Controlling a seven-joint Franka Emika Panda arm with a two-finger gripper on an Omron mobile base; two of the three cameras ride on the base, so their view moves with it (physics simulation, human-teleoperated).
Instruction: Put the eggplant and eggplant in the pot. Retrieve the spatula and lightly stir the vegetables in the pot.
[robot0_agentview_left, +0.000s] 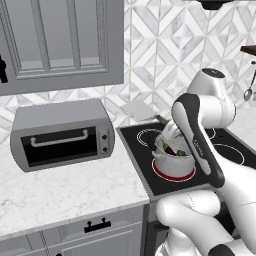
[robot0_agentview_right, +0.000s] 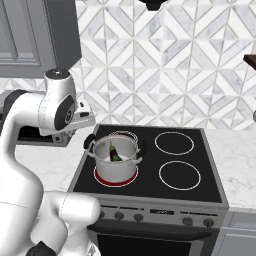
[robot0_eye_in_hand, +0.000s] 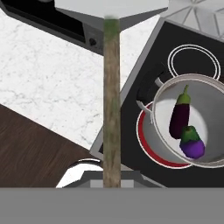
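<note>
The steel pot (robot0_agentview_left: 173, 161) (robot0_agentview_right: 115, 161) (robot0_eye_in_hand: 192, 127) stands on the stove's front left burner, which glows red. Both eggplants lie inside it: a dark one (robot0_eye_in_hand: 179, 117) and a brighter purple one (robot0_eye_in_hand: 193, 143) touching it, also seen as dark shapes (robot0_agentview_left: 171, 149) (robot0_agentview_right: 114, 153). My gripper (robot0_agentview_right: 71, 125) hovers above and left of the pot, shut on the spatula's thin handle (robot0_eye_in_hand: 111, 109). The spatula's flat light grey blade (robot0_agentview_left: 138, 110) (robot0_eye_in_hand: 111, 9) is in the air over the counter, between the toaster oven and the stove, clear of the pot. My forearm hides the gripper in the left base view.
A grey toaster oven (robot0_agentview_left: 62, 135) sits on the marble counter (robot0_agentview_left: 65, 192) left of the black cooktop (robot0_agentview_right: 180, 150). Wall cabinets (robot0_agentview_left: 60, 40) hang above it. A metal ladle (robot0_agentview_left: 248, 92) hangs at the far right wall.
</note>
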